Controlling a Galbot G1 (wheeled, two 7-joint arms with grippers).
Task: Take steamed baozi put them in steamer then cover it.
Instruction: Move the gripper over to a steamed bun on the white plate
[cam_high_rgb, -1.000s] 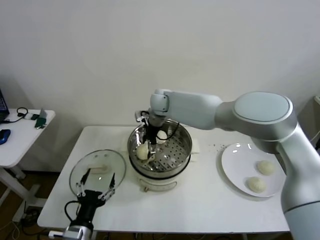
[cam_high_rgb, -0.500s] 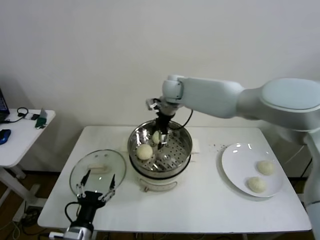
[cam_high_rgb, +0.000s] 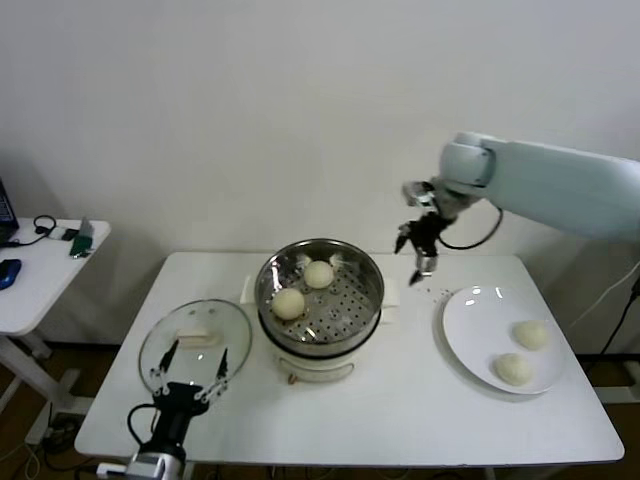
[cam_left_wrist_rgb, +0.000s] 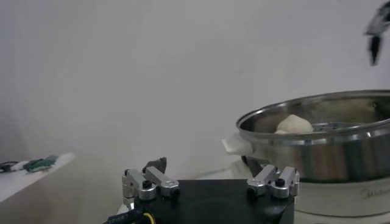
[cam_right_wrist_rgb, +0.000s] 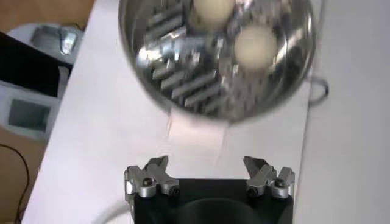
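At the centre of the white table (cam_high_rgb: 400, 400) the steamer (cam_high_rgb: 319, 300) is seen, its steel pot resting on a cream-white base. Two steamed baozi are held on the perforated tray inside: one bun (cam_high_rgb: 288, 303) at about 9 o'clock of the tray and a second bun (cam_high_rgb: 319, 274) at about 12 o'clock, the two close together but apart. In the right wrist view the same pot (cam_right_wrist_rgb: 219, 55) is shown from above with both buns (cam_right_wrist_rgb: 256, 45) inside.

At 3 o'clock of the steamer a flat white plate (cam_high_rgb: 470, 320) is placed, and two more baozi are carried on it: one (cam_high_rgb: 532, 335) toward the far side and one (cam_high_rgb: 514, 369) nearer the front edge, well apart from the pot.

At 9 o'clock of the steamer the cover (cam_high_rgb: 195, 340) is laid flat on the table, its cream-white handle facing up, just beside the pot's base.

The right gripper (cam_high_rgb: 418, 248) is held in the air between the steamer and the plate, above the far part of the table; its fingers (cam_right_wrist_rgb: 149, 179) are spread apart and nothing is held between them. The left gripper (cam_high_rgb: 190, 370) is held in the air above the front edge of the table, at about 6 o'clock of the cover, with its fingers (cam_left_wrist_rgb: 149, 182) also spread and empty.

At far 9 o'clock a small side table (cam_high_rgb: 40, 280) with a few small items is seen.
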